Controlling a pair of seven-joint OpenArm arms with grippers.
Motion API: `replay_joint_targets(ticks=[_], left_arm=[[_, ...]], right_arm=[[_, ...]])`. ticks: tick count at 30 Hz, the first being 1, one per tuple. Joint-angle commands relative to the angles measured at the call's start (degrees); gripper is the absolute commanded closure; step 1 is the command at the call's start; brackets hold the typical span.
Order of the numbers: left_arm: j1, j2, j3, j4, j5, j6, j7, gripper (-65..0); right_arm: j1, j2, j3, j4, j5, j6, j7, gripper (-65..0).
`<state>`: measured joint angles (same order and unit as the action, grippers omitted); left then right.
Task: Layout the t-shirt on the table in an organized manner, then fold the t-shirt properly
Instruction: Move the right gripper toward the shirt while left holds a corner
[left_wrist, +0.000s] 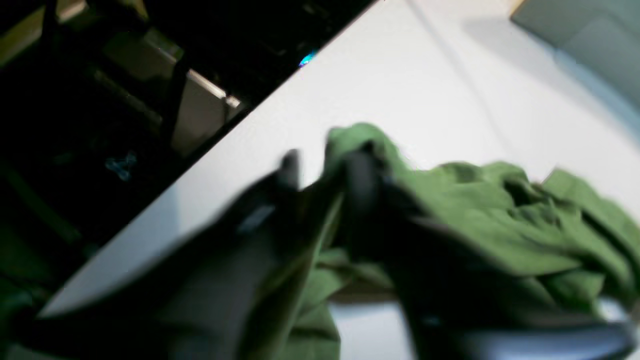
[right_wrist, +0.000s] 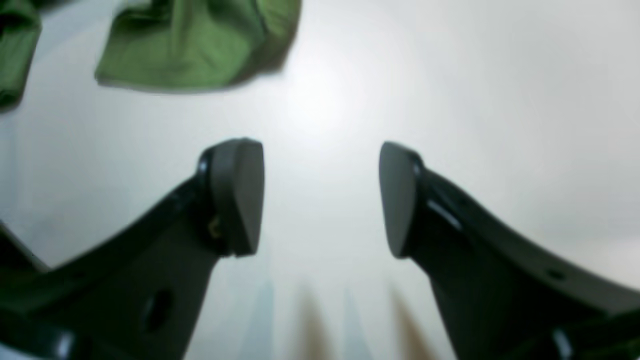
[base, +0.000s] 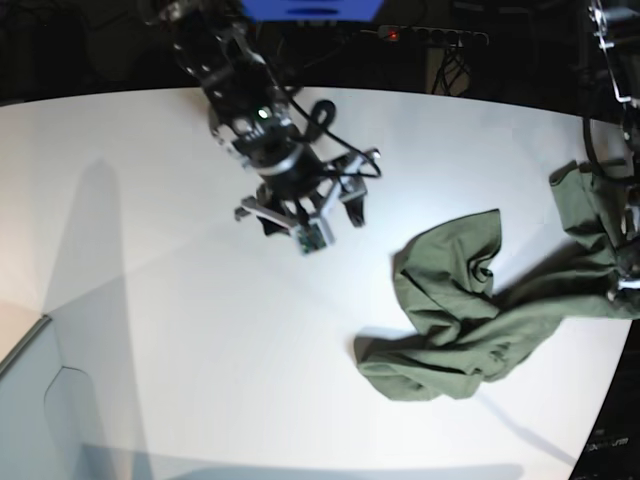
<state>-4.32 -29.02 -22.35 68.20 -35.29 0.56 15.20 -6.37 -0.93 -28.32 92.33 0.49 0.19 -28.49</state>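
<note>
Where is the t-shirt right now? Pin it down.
In the base view the t-shirt lies crumpled on the table's right side, stretching to the left gripper at the right edge.

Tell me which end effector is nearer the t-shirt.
Left. The left end effector is in the t-shirt's folds; the right end effector hangs open over bare table beside it.
</note>
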Motion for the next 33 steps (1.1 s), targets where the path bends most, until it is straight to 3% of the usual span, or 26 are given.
replay_joint_targets(ticks=[1, 4, 9, 15, 21, 26, 33], left_arm=[[-1.18, -0.92, -0.20, 0.85, 0.87, -0.34, -1.44, -24.0], [-1.00, -0.57, -0.29, 1.11, 1.75, -0.34, -1.44, -30.4], [2.69, 0.22, -4.33, 1.47, 1.75, -0.34, -1.44, -29.8], [9.90, 3.12, -12.68, 5.69, 1.75, -0.43, -1.44, -30.0], [18.34, 8.14, -18.40, 13.25, 1.75, -0.43, -1.44, -30.0], [23.26, 14.11, -17.26, 19.75, 1.75, -0.43, -1.44, -29.9], [21.24, 21.06, -3.19, 25.03, 2.36, 0.10, -1.44, -29.8]], right_arm=[[1.93, -1.05, -0.12, -0.60, 0.26, 0.12, 1.02, -40.1], [6.15, -3.51, -0.04, -6.22, 0.26, 0.12, 1.11, -44.0], [14.77, -7.82, 0.05, -18.53, 0.26, 0.12, 1.19, -44.9], [23.91, -8.07, 0.05, -31.37, 0.34, 0.12, 1.72, -44.8], [25.76, -8.07, -0.12, -36.38, 3.60, 0.12, 10.60, -44.8], [25.14, -8.07, -0.12, -39.81, 3.60, 0.12, 13.94, -44.8], [20.48, -6.85, -0.04, -35.94, 3.33, 0.12, 13.77, -44.8]])
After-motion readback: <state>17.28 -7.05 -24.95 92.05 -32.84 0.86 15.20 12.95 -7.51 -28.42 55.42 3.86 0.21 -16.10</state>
